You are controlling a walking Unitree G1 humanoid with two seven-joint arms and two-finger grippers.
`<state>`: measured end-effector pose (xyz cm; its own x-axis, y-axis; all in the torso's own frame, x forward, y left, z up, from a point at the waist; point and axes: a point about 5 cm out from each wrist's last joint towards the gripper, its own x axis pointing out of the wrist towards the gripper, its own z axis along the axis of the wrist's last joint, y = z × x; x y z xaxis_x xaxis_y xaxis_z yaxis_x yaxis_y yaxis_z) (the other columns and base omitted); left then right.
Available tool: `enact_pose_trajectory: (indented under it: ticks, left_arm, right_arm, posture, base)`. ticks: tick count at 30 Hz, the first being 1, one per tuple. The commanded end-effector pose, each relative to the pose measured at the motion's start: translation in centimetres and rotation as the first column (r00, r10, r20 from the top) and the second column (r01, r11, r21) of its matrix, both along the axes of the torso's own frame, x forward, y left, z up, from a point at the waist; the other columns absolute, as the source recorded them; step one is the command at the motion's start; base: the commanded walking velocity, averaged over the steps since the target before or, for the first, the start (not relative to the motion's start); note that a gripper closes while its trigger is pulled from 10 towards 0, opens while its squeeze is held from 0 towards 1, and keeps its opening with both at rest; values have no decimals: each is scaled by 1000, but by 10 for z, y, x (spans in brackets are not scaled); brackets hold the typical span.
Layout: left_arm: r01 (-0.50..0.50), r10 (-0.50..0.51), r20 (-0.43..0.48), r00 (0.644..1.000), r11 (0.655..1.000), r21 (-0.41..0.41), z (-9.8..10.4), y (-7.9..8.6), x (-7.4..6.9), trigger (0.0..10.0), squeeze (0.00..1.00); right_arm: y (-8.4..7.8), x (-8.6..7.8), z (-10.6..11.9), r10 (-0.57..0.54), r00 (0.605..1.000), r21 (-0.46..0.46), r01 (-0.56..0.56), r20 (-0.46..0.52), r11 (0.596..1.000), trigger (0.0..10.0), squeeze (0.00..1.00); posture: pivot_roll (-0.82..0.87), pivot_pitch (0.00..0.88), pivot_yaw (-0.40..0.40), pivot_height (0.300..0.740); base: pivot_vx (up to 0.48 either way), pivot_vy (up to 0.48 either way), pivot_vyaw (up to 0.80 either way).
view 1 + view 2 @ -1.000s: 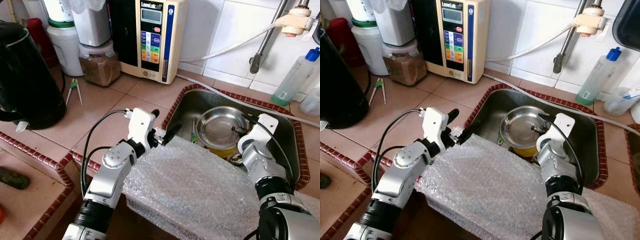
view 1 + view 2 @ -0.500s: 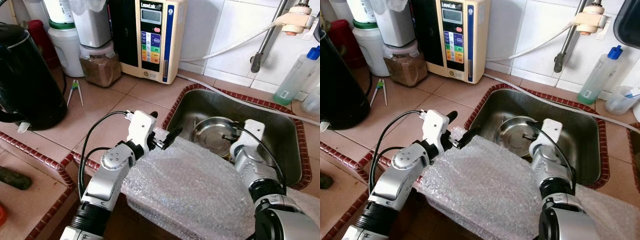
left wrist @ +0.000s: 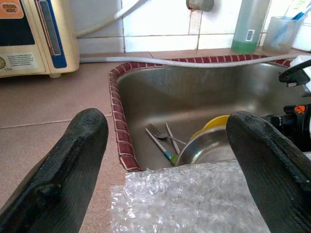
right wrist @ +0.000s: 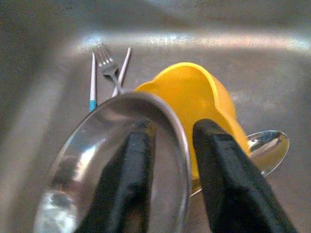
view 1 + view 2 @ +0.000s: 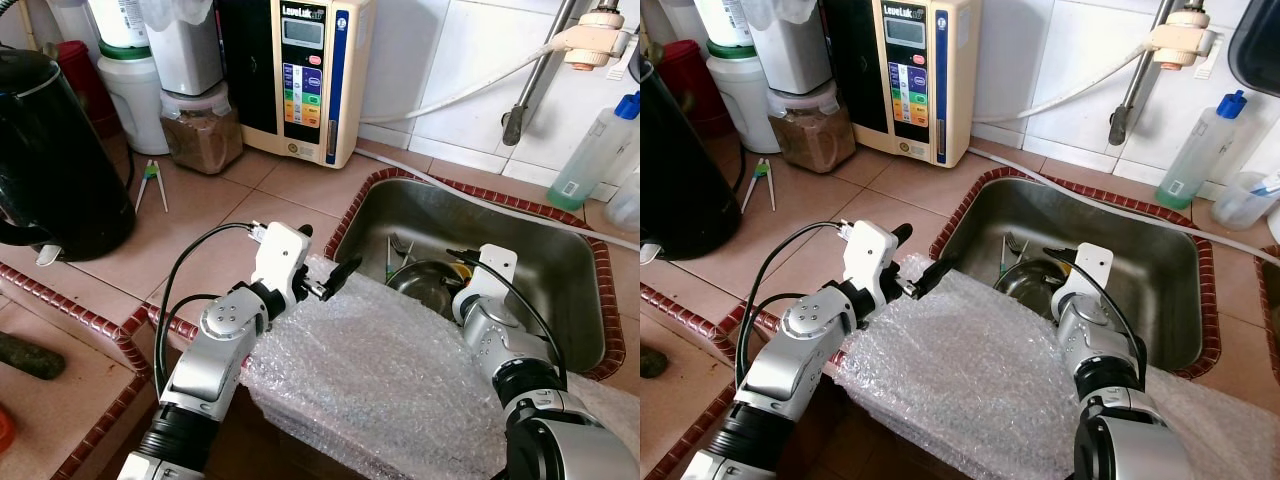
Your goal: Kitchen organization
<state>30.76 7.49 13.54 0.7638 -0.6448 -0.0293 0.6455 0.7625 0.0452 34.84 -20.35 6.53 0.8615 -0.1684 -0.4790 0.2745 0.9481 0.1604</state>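
My right gripper (image 4: 175, 130) is down in the steel sink (image 5: 560, 240), partly open around the rim of a steel bowl (image 4: 97, 165), one finger inside it and one outside. The bowl (image 5: 425, 285) sits low at the sink's near side, half behind the bubble wrap (image 5: 380, 370) draped over the front counter edge. A yellow cup (image 4: 194, 92) lies just behind the bowl, with a spoon (image 4: 267, 141) beside it and a fork and a pair of chopsticks on the sink floor. My left gripper (image 5: 325, 250) hovers open over the wrap's left corner at the sink's left rim, holding nothing.
A black kettle (image 5: 50, 150) stands on the tiled counter at the left. A water ioniser (image 5: 300, 70), a jar of brown grains (image 5: 200, 125) and white containers line the back wall. Green tongs (image 5: 150, 180) lie on the counter. A green bottle (image 5: 590, 150) stands behind the sink.
My right gripper has drawn the steel bowl down and toward the sink's near side, uncovering the fork and chopsticks behind it. The left arm has stayed where it was.
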Motion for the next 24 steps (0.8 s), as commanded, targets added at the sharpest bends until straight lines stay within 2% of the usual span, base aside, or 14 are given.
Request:
enact_pose_trajectory:
  ticks: [1,9,24]
  left_arm:
    - [7,-7,24,1000,1000,9,7,-4,1,10000,1000]
    - [-8,8,15,1000,1000,12,6,-3,1,10000,1000]
    - [-14,14,19,1000,1000,8,8,-4,3,10000,1000]
  right_arm:
    - [-2,-3,-5,-11,999,12,12,-32,1000,10000,1000]
    - [4,-6,-11,4,998,31,-2,-55,1000,10000,1000]
    - [3,-1,-2,16,1000,-6,-16,-12,1000,10000,1000]
  posture:
    - [0,0,-3,740]
    - [0,10,1,740]
    - [-10,7,5,740]
  base:
    - [0,0,0]
    - [0,0,0]
    - [0,0,0]
